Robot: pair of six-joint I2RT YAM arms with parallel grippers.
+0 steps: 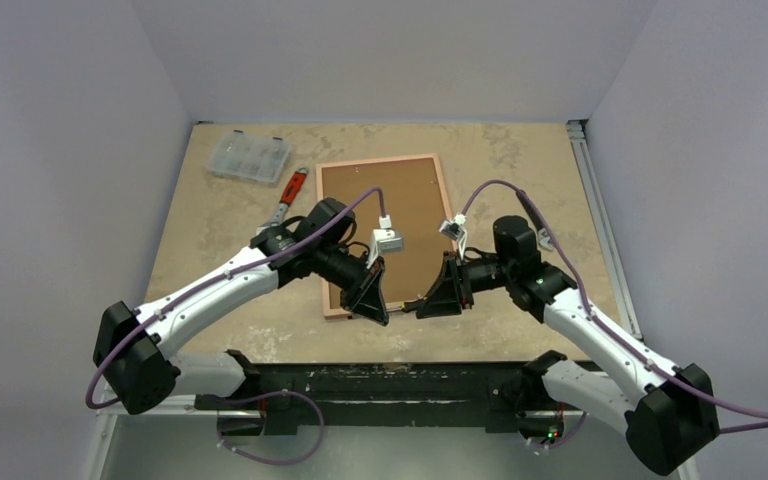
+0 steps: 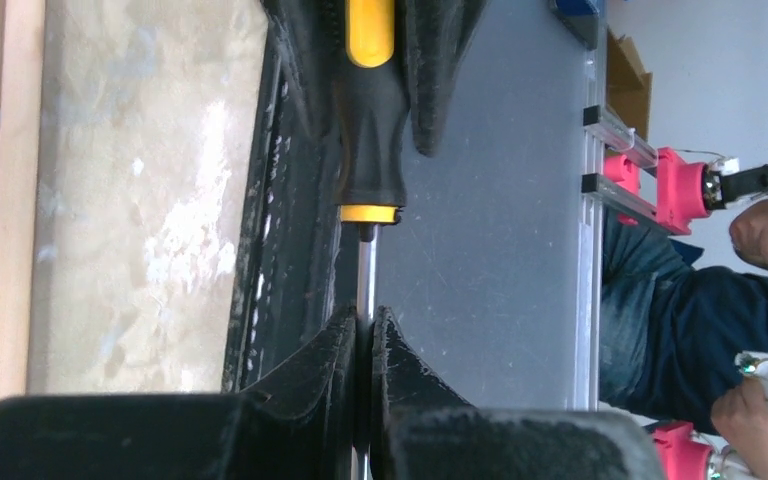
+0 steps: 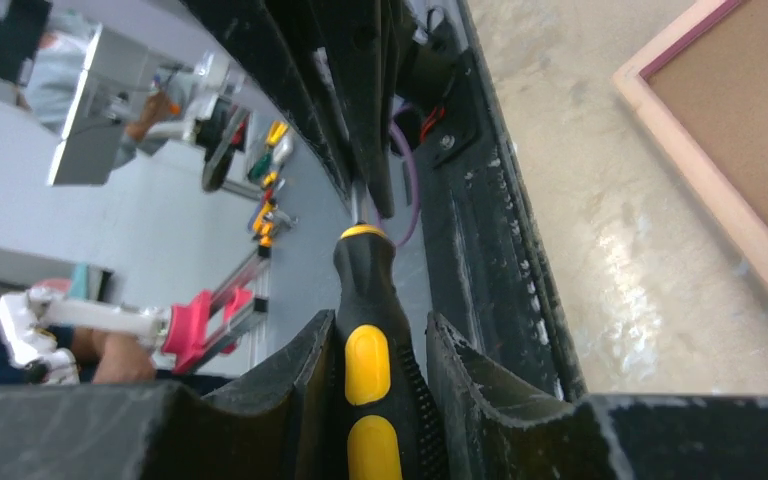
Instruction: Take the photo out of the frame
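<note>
1. On the table (image 1: 520,180), seen from overhead, the frame (image 1: 400,200) lies flat with its brown back up. Its long axis runs from the near edge toward the far wall. The two claws meet tip to tip at its near short end. The left gripper (image 1: 373,297) hangs over that end and so does the right gripper (image 1: 438,297), so both arms are about as near.
2. In the left wrist view, the left gripper is pinched tight on the bare metal shaft of a screwdriver (image 2: 368,150). The black and yellow handle points away from it, into the other claw. The frame's pale rim shows at the far left, off to one side of the tool.
3. In the right wrist view, the right gripper's narrowed fingers flank the handle. They press on it. The tool's long axis runs straight out between them. The frame's corner lies ahead and to the right, so the tip would likely have to swing that way.
</note>
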